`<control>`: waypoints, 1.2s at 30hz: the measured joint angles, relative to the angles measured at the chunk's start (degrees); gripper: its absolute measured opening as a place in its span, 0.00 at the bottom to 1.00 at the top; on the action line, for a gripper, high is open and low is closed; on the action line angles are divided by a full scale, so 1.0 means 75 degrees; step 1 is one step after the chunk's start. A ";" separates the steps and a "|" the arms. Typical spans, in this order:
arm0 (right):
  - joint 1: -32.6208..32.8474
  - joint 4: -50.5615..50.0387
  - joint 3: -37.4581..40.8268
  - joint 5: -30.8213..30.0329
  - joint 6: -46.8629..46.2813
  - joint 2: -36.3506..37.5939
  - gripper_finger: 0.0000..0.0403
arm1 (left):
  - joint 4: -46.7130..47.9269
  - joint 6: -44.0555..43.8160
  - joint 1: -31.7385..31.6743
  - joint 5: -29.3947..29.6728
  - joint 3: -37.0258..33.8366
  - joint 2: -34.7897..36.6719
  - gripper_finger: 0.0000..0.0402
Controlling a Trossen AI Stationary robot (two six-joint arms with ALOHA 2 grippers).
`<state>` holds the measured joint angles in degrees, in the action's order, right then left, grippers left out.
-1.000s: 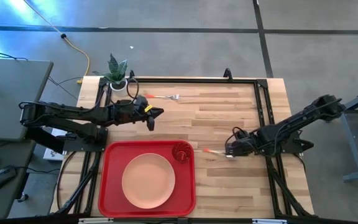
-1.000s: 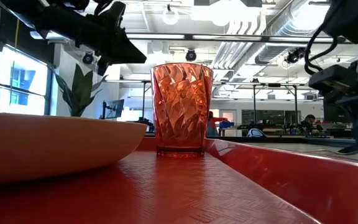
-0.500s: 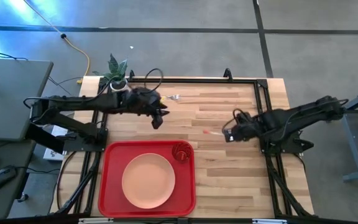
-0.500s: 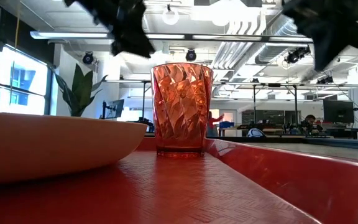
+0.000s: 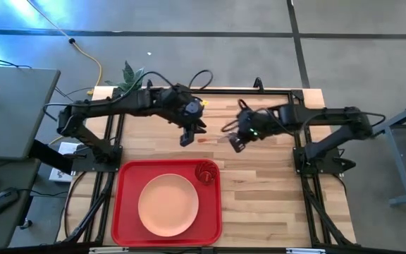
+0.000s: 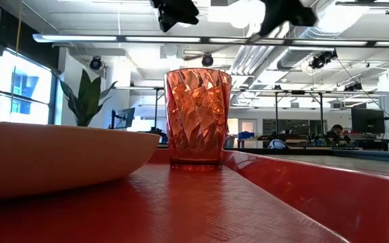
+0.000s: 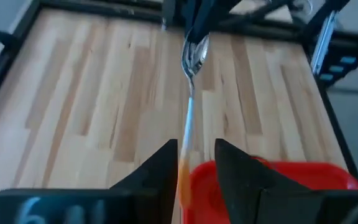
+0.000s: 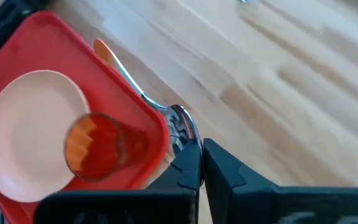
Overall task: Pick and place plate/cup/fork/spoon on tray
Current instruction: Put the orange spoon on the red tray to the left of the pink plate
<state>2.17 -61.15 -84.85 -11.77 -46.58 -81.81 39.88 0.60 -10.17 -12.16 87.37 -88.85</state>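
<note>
Overhead, only the right arm is holding the spoon (image 7: 190,93) above the worktop: right fingers (image 8: 194,163) pinching its bowl, left fingers (image 7: 194,163) near its handle's free end, not yet around it.

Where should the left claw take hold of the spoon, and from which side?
Probably the orange handle, coming in from its free end. The right claw holds the spoon by its rounded head, raised over the table, so only the handle is free. That slim handle points straight between the open fingers of the left claw, so closing across it from both sides should do.
</note>
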 joint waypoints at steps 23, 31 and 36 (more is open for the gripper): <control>-0.0504 -0.0160 -0.2876 0.0530 0.4235 -0.1701 0.00 | 0.1604 0.0739 -0.0213 -0.0350 0.1251 -0.0803 0.14; -0.0559 -0.0151 -0.2878 0.0372 0.4356 -0.1701 0.00 | 0.1594 -0.0313 -0.0254 -0.0316 0.1251 -0.0803 0.01; -0.0698 0.0200 -0.2878 -0.0946 0.4159 -0.1706 0.07 | 0.1493 -0.1086 -0.0320 0.0142 0.1257 -0.0758 0.01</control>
<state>-3.07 -59.65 -106.43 -18.87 -15.39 -94.61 51.07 -7.54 -12.57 -11.09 96.79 -94.54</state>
